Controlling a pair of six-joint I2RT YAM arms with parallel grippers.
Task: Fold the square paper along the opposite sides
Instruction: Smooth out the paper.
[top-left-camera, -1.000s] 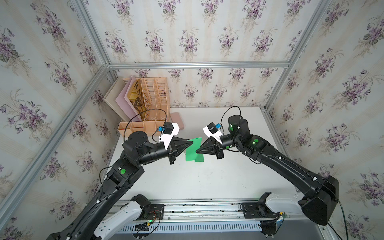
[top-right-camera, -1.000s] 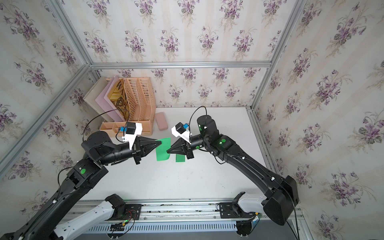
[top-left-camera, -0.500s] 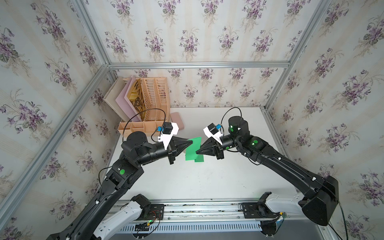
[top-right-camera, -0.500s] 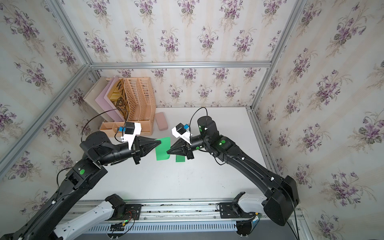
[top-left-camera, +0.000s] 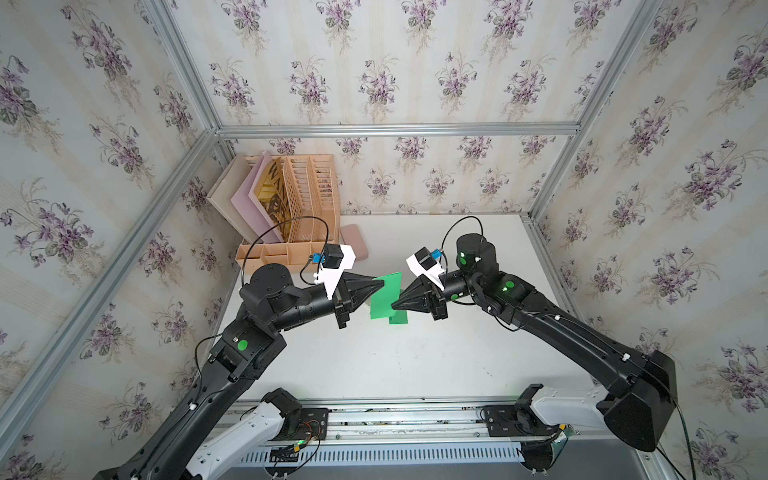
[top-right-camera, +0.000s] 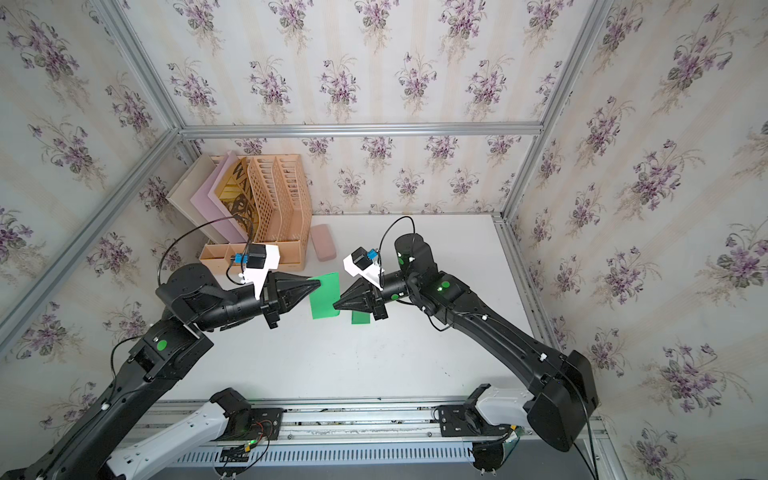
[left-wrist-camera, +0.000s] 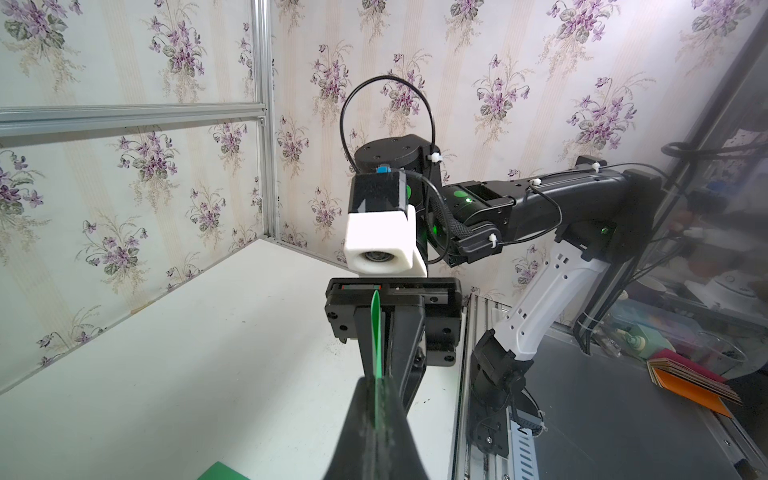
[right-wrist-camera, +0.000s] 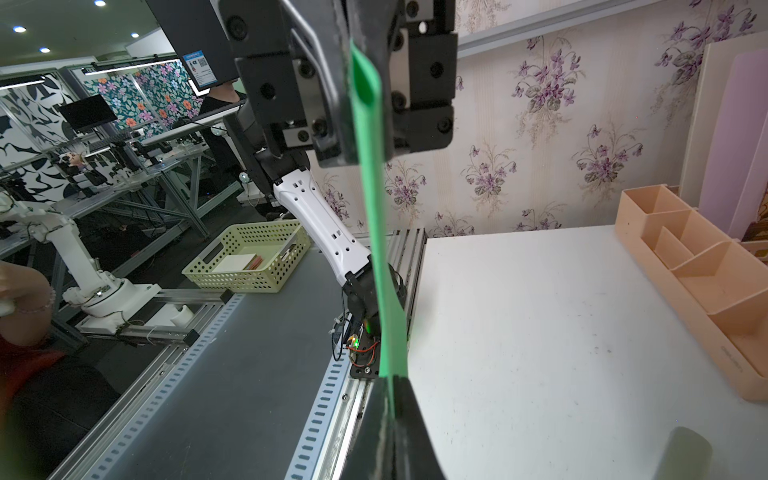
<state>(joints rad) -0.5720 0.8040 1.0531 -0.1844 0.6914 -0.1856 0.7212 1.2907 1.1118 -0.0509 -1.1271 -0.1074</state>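
I'm holding the paper in the air above the bench, left gripper and right gripper each clamped tight on an opposite side. I'm aiming for even tension, edges matching squarely.

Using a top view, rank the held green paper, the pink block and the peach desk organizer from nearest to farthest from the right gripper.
1. Held green paper: pinched in the right gripper itself.
2. Pink block: on the table, toward the back wall.
3. Peach desk organizer: back corner on the left arm's side, past the block.
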